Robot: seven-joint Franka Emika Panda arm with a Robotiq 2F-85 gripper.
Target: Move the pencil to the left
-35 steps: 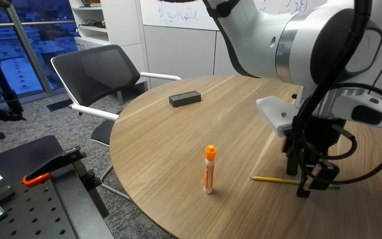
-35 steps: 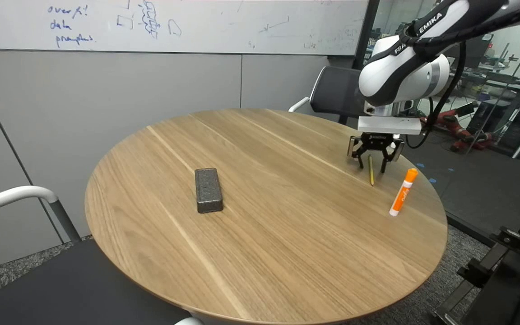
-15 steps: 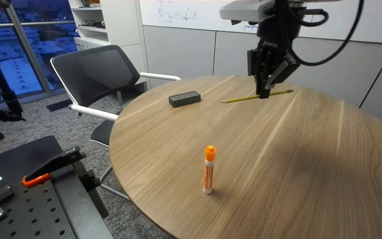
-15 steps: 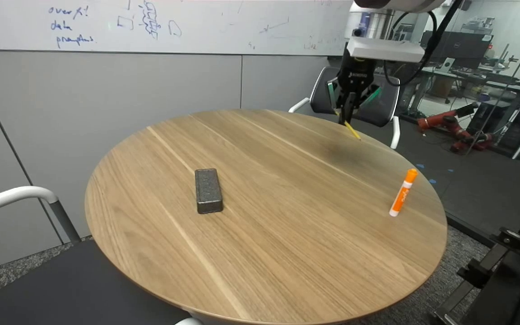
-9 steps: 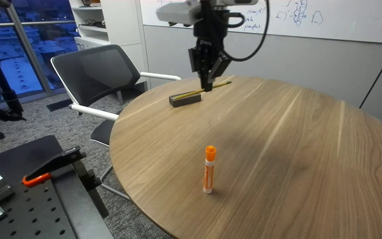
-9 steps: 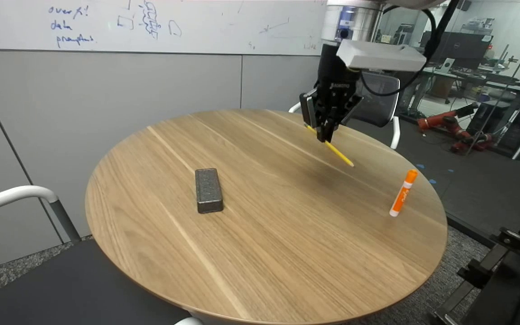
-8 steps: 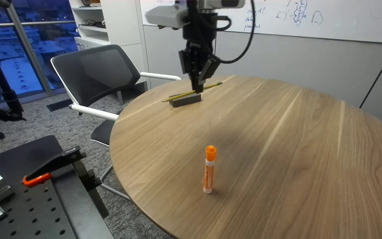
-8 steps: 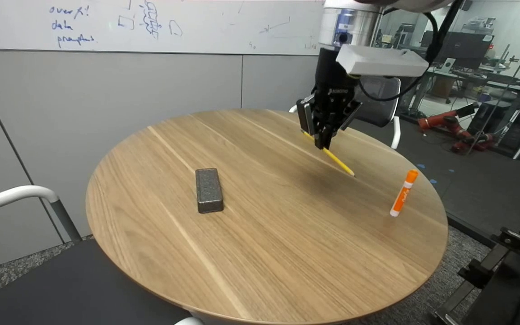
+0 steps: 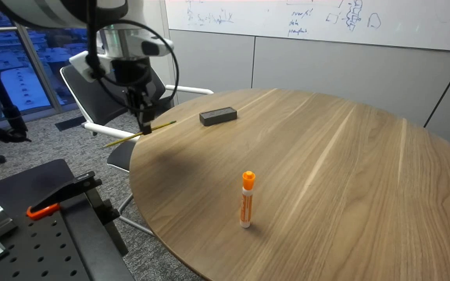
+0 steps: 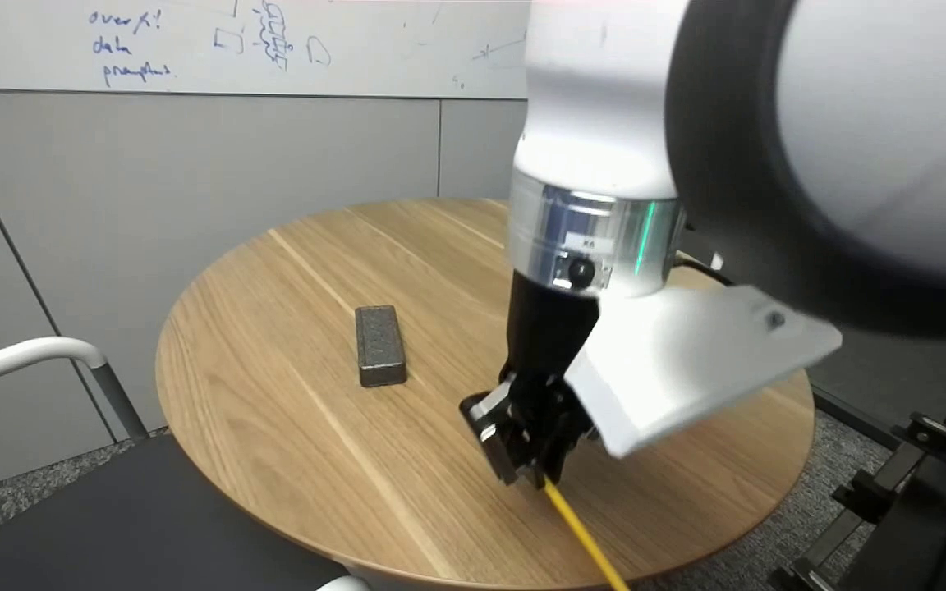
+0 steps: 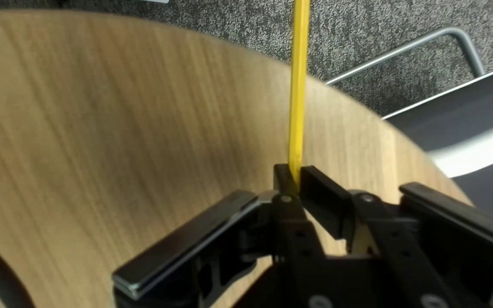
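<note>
The black two-fingered claw (image 11: 295, 175) pinches the long, thin yellow pencil (image 11: 298, 98), its jaws pressed against both sides. In the wrist view, the pencil extends from the claw, near frame centre, to the top edge. In an exterior view, the pencil slants at centre left, its outline overlapping the left rim of the round wood-grained counter (image 9: 346, 195). On it, the orange-and-white cylindrical marker (image 9: 246, 201) stands upright at lower centre; the dark grey rectangular block (image 9: 218, 116) lies at upper centre.
</note>
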